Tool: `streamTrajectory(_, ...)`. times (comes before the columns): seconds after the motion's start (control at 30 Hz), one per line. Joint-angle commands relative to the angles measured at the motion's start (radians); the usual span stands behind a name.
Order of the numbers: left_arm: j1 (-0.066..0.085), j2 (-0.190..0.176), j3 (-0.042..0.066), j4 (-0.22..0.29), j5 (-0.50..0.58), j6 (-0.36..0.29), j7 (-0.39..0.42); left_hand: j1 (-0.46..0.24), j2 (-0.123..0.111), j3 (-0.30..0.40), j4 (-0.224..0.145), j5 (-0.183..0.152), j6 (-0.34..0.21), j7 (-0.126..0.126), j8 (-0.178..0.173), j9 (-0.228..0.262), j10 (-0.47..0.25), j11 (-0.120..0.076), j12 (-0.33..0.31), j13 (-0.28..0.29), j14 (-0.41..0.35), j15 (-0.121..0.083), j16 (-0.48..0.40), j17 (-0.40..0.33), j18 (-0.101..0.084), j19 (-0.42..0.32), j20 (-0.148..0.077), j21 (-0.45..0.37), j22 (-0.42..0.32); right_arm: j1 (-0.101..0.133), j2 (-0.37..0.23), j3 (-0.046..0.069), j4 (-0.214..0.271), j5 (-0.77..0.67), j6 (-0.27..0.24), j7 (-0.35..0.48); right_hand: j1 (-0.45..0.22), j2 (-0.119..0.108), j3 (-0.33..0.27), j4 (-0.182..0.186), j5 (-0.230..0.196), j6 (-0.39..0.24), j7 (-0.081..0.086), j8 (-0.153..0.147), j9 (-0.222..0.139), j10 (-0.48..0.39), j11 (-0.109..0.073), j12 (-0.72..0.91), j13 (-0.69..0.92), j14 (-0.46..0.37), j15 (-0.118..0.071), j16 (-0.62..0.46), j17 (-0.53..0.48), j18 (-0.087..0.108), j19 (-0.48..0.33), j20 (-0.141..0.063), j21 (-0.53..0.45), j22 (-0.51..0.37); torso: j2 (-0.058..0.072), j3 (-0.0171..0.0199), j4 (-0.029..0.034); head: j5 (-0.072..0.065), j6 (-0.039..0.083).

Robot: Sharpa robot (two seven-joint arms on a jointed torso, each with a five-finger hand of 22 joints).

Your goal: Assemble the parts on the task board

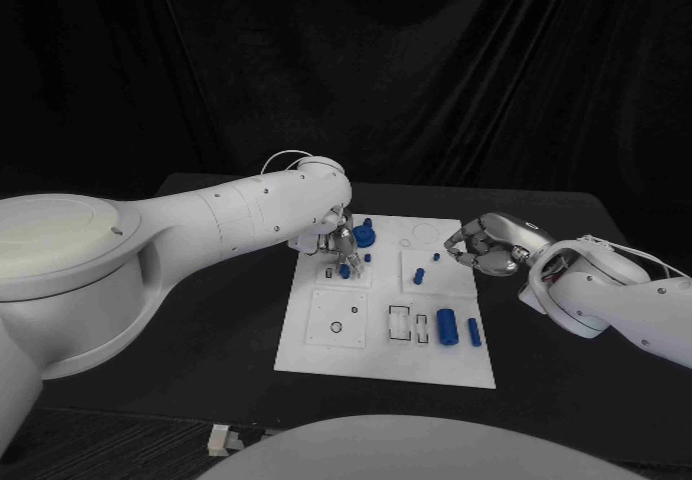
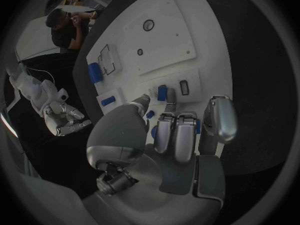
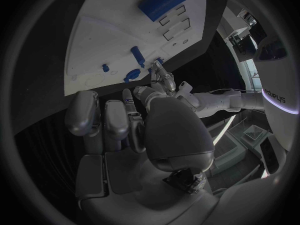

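The left hand [image 1: 338, 243] was down over the far left part of the white task board [image 1: 368, 352]. Its fingers [image 2: 175, 135] were bent over small blue parts. One little blue peg [image 1: 345, 270] stood just under its fingertips, but I could not tell if the hand had hold of it. A round blue knob [image 1: 365, 236] sat just beside that hand.

The parts looked small, hard, light and smooth, so they could slip. Pinching one by its sides would be best.

The right hand [image 1: 488, 244] hung curled near the board's far right edge, holding nothing. A big blue cylinder [image 1: 447, 327] lay on the board, nearer the robot than that hand.
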Motion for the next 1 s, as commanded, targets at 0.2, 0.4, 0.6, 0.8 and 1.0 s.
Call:
streamTrajectory(0.2,-0.012,0.002,-0.004,0.004,-0.018,0.001,0.005,-0.002,0.011,-0.023,-0.001,0.0,0.025,-0.011,0.044,0.065,0.053,-0.012,0.0,0.223,0.106,-0.008,0.003,0.263,0.012,0.009,-0.006,0.003,0.167,-0.002,0.001,0.0,-0.002,0.0,0.01,-0.017,0.006,0.003,0.004,-0.004,0.003,-0.001,0.0,-0.002,-0.002,0.062,0.003,-0.003,0.181,0.016,0.002,-0.008,-0.003,0.012,0.0,0.0,-0.007,0.12,0.0,0.0001,-0.0003,0.001,0.0)
streamTrajectory(0.4,-0.012,0.003,-0.004,0.0,-0.019,0.012,0.003,0.002,0.021,-0.038,0.002,0.002,0.039,-0.024,0.086,0.139,0.058,-0.023,0.003,0.226,0.106,-0.018,0.003,0.263,0.011,0.015,-0.015,0.008,0.168,-0.002,0.0,0.0,-0.003,0.0,0.012,-0.018,0.006,0.003,0.004,-0.004,0.003,-0.001,0.0,-0.002,-0.002,0.062,0.003,-0.003,0.181,0.016,0.002,-0.008,-0.003,0.012,0.0,0.0,-0.007,0.12,-0.001,-0.0001,0.0002,-0.001,0.0)
streamTrajectory(0.6,-0.012,0.003,-0.004,-0.002,-0.019,0.023,0.002,-0.002,0.025,-0.052,0.011,0.002,0.051,-0.033,0.114,0.193,0.06,-0.031,0.004,0.228,0.106,-0.024,0.003,0.263,0.01,0.018,-0.021,0.011,0.169,-0.003,-0.001,0.0,-0.003,0.0,0.013,-0.019,0.006,0.003,0.004,-0.004,0.003,-0.001,0.0,-0.002,-0.002,0.062,0.003,-0.003,0.181,0.016,0.002,-0.008,-0.003,0.012,0.0,0.0,-0.007,0.12,0.0,-0.0002,-0.0003,-0.002,0.0)
streamTrajectory(0.8,-0.012,0.003,-0.004,0.0,-0.019,0.027,0.002,0.002,0.026,-0.055,0.01,0.004,0.053,-0.036,0.122,0.211,0.063,-0.033,0.006,0.229,0.106,-0.026,0.003,0.263,0.01,0.019,-0.023,0.012,0.17,-0.003,0.0,0.0,-0.004,0.0,0.013,-0.019,0.006,0.003,0.004,-0.004,0.003,-0.001,0.0,-0.002,-0.002,0.062,0.003,-0.003,0.181,0.016,0.002,-0.008,-0.003,0.012,0.0,0.0,-0.007,0.12,0.0,-0.0002,-0.0008,-0.002,0.0)
streamTrajectory(1.0,-0.012,0.001,-0.004,-0.001,-0.019,0.023,0.002,0.005,0.027,-0.055,0.008,0.007,0.053,-0.037,0.124,0.218,0.063,-0.034,0.006,0.229,0.106,-0.027,0.003,0.263,0.01,0.02,-0.024,0.012,0.17,-0.003,-0.001,0.0,-0.004,0.0,0.013,-0.02,0.006,0.003,0.004,-0.004,0.003,-0.001,0.0,-0.002,-0.002,0.062,0.003,-0.003,0.181,0.016,0.002,-0.008,-0.003,0.012,0.0,0.0,-0.007,0.12,0.0,-0.0001,-0.0002,-0.004,0.0)
